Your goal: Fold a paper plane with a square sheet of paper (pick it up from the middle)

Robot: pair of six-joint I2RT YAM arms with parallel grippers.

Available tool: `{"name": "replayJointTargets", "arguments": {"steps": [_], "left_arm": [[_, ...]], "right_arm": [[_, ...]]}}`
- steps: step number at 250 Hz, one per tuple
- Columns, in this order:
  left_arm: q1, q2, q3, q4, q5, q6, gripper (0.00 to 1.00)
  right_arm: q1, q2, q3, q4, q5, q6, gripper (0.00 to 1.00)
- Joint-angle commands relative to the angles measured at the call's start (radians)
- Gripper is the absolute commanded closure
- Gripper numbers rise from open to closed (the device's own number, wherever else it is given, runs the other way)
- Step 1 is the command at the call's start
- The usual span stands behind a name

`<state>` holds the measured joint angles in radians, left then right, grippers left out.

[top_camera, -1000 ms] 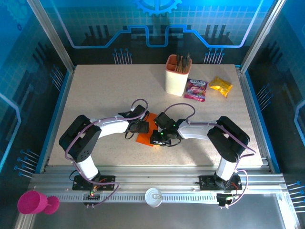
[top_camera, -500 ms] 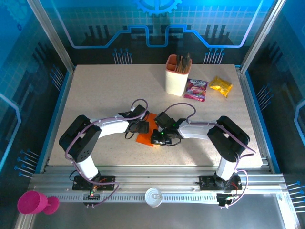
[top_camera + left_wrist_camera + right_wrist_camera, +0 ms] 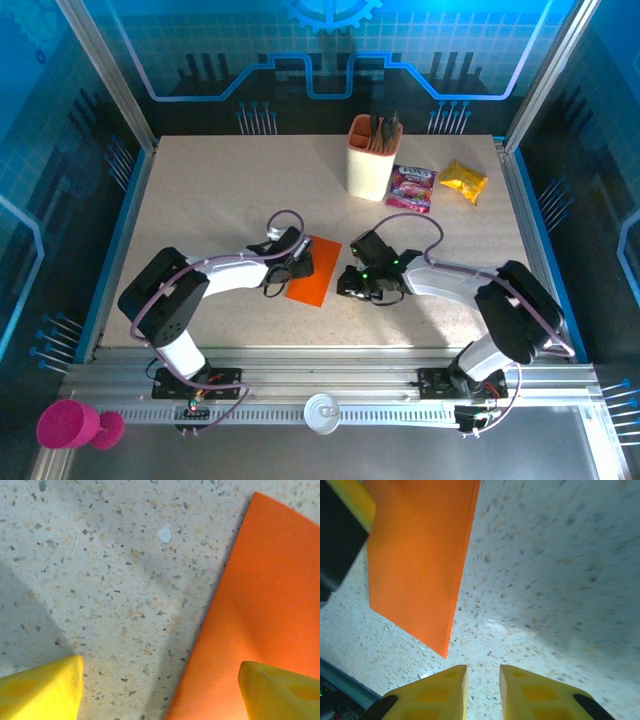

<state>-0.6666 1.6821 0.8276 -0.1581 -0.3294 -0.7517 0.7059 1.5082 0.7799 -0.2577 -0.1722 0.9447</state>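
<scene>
The square sheet of paper (image 3: 316,272) lies flat on the speckled table as a folded orange oblong, between the two arms. My left gripper (image 3: 300,264) stands open low over its left edge. In the left wrist view one yellow fingertip (image 3: 272,690) hangs over the paper (image 3: 265,595) and the other over bare table, with the left gripper (image 3: 160,675) holding nothing. My right gripper (image 3: 347,282) sits just right of the sheet. In the right wrist view the right gripper (image 3: 483,682) has a narrow gap between its fingers, nothing in it, and the paper's corner (image 3: 420,555) lies ahead to the left.
A peach holder cup (image 3: 372,160) with dark utensils stands at the back right. A purple snack packet (image 3: 412,187) and a yellow one (image 3: 464,181) lie beside it. A pink cup (image 3: 68,424) and a white disc (image 3: 323,411) sit off the table in front.
My right gripper has drawn back to the right, off the paper, which now lies uncovered. The left gripper has stayed at the sheet's left edge.
</scene>
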Motion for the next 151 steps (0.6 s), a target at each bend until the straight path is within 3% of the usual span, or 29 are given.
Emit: {"name": "replayJointTargets", "arguments": {"steps": [1, 27, 86, 151], "left_arm": [[-0.133, 0.07, -0.017, 0.016, 0.336, -0.211, 0.21], [-0.148, 0.036, 0.056, -0.049, 0.302, -0.178, 0.2], [-0.141, -0.004, 0.185, -0.261, 0.151, 0.032, 0.16], [-0.149, 0.001, 0.076, -0.196, 0.16, -0.038, 0.16]], "right_arm": [[-0.042, -0.082, -0.039, -0.09, 0.044, -0.047, 0.76], [-0.071, -0.154, -0.062, -0.132, 0.057, -0.069, 0.74], [-0.109, -0.248, -0.088, -0.185, 0.063, -0.119, 0.72], [-0.153, -0.304, -0.12, -0.189, 0.037, -0.139, 0.66]]}}
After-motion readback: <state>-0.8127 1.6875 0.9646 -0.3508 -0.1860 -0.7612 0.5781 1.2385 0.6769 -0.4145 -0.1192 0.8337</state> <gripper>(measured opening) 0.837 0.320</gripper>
